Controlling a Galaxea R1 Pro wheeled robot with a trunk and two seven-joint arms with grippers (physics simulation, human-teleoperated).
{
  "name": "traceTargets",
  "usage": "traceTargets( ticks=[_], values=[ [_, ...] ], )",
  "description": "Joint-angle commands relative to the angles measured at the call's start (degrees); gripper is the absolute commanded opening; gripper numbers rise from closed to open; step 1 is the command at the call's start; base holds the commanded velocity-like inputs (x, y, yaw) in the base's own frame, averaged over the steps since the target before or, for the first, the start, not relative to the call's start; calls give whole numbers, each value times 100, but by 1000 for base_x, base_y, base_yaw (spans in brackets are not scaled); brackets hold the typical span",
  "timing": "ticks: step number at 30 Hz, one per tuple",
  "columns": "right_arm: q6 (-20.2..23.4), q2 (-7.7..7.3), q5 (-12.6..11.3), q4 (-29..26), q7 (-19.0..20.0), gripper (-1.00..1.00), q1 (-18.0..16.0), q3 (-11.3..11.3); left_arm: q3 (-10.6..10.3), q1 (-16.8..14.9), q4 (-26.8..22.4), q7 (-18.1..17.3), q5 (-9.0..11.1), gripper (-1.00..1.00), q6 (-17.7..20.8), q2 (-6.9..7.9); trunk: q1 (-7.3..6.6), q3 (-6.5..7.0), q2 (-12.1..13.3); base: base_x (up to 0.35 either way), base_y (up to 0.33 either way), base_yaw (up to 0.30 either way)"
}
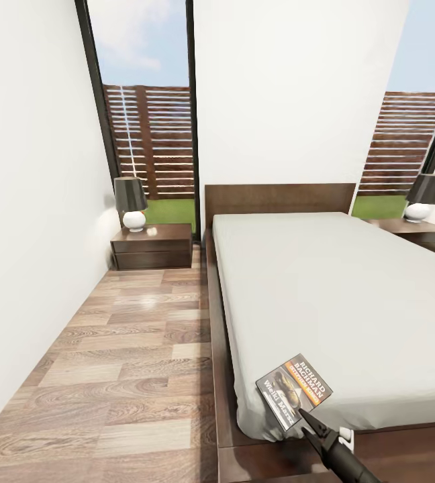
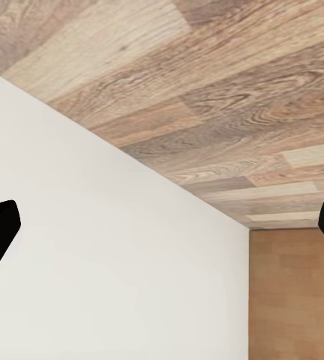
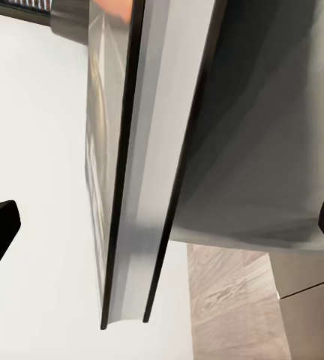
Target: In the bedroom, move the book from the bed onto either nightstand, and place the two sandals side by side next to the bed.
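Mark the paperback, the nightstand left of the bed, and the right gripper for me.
Dark paperback book with orange band (image 1: pixel 294 391), head view, centre of its cover.
Low dark brown wooden nightstand (image 1: pixel 152 256), head view, its drawer front.
Black right gripper (image 1: pixel 309 420), head view, at its fingertips by the book's near edge.

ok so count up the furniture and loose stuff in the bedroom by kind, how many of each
bed: 1
nightstands: 2, one left of the bed, one right of it
lamps: 2, one on the left nightstand, one on the right
book: 1, at the mattress's near corner
Total: 6
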Motion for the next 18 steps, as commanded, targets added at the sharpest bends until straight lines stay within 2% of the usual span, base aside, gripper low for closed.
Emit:
traceTargets(
  ticks=[1, 18],
  values=[
    [57, 2, -48, 3, 11, 100, -4, 11, -50, 2, -13, 23, 58, 100, 24, 2, -1, -4, -2, 0, 0, 0],
    [58, 101, -42, 3, 4, 100, -43, 20, -54, 2, -13, 24, 58, 100, 25, 2, -1, -4, -2, 0, 0, 0]
  ],
)
